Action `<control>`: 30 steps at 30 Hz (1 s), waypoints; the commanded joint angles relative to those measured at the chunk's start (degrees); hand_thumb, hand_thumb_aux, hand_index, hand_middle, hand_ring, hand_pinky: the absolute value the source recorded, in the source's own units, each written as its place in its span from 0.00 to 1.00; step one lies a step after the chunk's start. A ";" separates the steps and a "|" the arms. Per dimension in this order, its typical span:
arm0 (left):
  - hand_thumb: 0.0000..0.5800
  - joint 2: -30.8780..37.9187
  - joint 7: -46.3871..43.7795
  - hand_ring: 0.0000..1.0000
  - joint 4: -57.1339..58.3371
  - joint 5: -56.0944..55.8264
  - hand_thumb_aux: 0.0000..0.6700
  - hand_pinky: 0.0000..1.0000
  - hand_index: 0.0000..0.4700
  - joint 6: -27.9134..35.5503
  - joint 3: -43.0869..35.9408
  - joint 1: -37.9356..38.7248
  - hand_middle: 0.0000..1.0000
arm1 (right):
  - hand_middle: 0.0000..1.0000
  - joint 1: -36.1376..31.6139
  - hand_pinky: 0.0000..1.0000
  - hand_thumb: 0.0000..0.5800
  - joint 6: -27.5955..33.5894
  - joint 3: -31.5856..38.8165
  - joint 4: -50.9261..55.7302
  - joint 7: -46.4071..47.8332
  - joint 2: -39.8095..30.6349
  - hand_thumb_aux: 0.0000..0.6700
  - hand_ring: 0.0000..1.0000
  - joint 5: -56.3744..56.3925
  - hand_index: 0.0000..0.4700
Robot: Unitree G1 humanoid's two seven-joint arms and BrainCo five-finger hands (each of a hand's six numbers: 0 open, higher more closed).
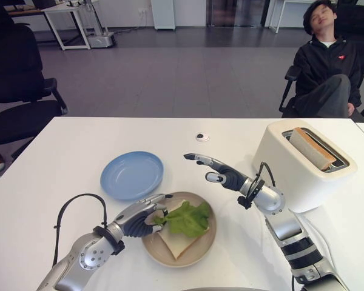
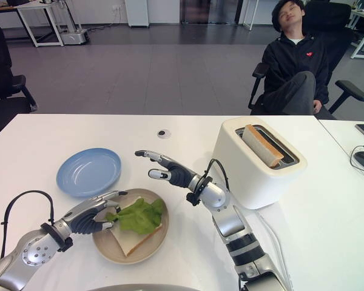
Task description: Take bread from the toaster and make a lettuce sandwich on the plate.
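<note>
Reaches to the left edge of the lettuce (image 1: 188,218) with the left hand (image 1: 136,219), fingers spread and not holding the leaf, low over the near-left side of the tan plate (image 1: 210,237). Leaf down flat on the slice of bread (image 1: 177,245), covering its far part, the slice's near corner bare and pointing toward the near edge of the table (image 1: 54,157). Bread and leaf both inside the tan plate's rim. Holds the right hand (image 1: 221,174) above the table just beyond the tan plate, between it and the toaster (image 1: 288,179), fingers spread wide and stretched toward the left, gripping nothing. In the toaster's slot, a second slice (image 1: 312,150), standing on edge and leaning, its top well clear of the opening. Toaster white, at the right side of the table, apart from the tan plate. Blue plate (image 1: 132,176) just beyond and left of the tan plate, rims close together. Farther back on the table, a small round knob (image 1: 202,137), apart from everything else. Black cable (image 1: 79,203) looping up from the left wrist.
</note>
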 commanded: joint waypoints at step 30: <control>0.00 -10.03 -4.82 0.00 -12.66 -14.82 0.00 0.00 0.00 -4.48 10.44 -0.06 0.00 | 0.00 16.09 0.00 0.00 -11.98 -38.16 4.77 -17.18 -28.30 0.00 0.00 -17.15 0.00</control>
